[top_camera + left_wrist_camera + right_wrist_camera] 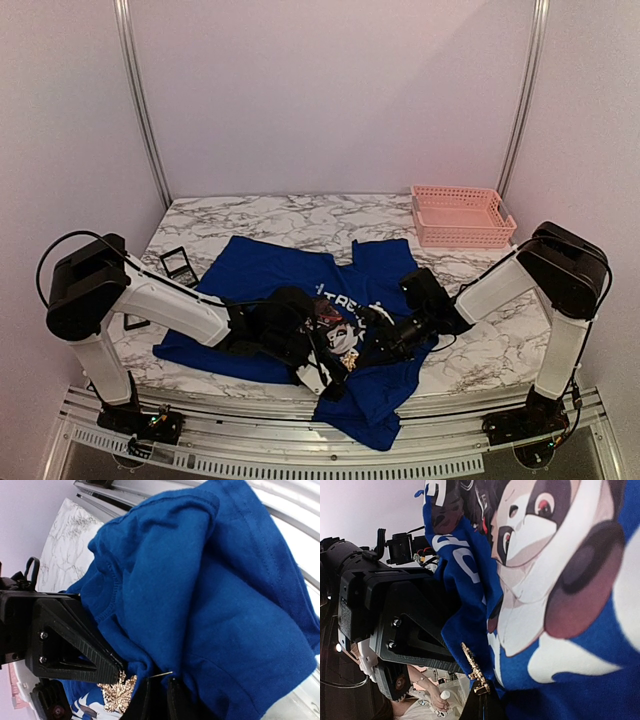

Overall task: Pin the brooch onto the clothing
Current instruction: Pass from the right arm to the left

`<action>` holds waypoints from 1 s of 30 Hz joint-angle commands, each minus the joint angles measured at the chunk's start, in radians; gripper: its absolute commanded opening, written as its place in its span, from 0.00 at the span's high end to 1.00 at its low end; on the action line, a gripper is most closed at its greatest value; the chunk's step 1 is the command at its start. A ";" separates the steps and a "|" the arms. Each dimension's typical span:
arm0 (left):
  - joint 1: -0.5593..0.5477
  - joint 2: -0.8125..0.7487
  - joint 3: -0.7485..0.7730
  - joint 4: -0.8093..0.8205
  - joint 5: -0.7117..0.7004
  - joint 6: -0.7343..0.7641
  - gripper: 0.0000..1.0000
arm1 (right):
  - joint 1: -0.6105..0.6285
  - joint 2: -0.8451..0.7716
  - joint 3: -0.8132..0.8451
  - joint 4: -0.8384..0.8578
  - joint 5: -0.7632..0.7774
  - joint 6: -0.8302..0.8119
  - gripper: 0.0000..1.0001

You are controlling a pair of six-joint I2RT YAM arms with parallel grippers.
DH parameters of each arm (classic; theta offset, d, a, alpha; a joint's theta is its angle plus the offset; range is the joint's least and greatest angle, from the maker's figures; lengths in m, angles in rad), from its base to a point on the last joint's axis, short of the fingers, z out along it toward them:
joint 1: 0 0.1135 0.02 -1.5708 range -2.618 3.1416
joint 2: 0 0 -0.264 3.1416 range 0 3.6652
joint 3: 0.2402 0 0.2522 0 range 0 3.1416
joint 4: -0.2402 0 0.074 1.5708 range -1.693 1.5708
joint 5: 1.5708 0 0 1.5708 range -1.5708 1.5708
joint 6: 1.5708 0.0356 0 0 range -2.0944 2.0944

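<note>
The clothing [270, 275], a royal-blue T-shirt with a panda print [335, 320], lies on the marble table, one sleeve hanging over the front edge. Both grippers meet at the print. My left gripper [159, 685] is slightly open at a raised fold of the clothing [210, 580]. The thin pin tip [164, 673] pokes out of that fold just above the fingers. The brooch [117, 694], a gold leaf, sits behind the fold. In the right wrist view my right gripper [487, 692] is shut on the brooch [472, 670], seen edge-on against the blue cloth [580, 690].
A pink basket [462, 215] stands at the back right of the table [300, 212]. A small black open case [178, 262] lies left of the shirt, near the left arm. The metal front rail [250, 462] runs below the shirt's hanging sleeve.
</note>
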 commanded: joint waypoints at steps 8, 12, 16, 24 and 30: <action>-0.005 -0.002 -0.039 0.260 -0.062 0.010 0.78 | 0.026 -0.065 0.010 -0.012 -0.035 -0.017 1.00; -0.005 0.005 -0.043 0.294 -0.062 0.008 0.79 | 0.026 -0.061 0.013 -0.010 -0.039 -0.017 1.00; -0.005 0.010 -0.051 0.320 -0.066 0.018 0.81 | 0.026 -0.060 0.016 -0.015 -0.042 -0.020 1.00; -0.005 0.017 -0.092 0.440 -0.094 0.047 0.83 | 0.030 -0.041 0.016 -0.013 -0.066 -0.017 1.00; -0.005 0.010 -0.102 0.486 -0.087 0.042 0.83 | 0.060 -0.008 0.034 -0.024 -0.083 -0.015 1.00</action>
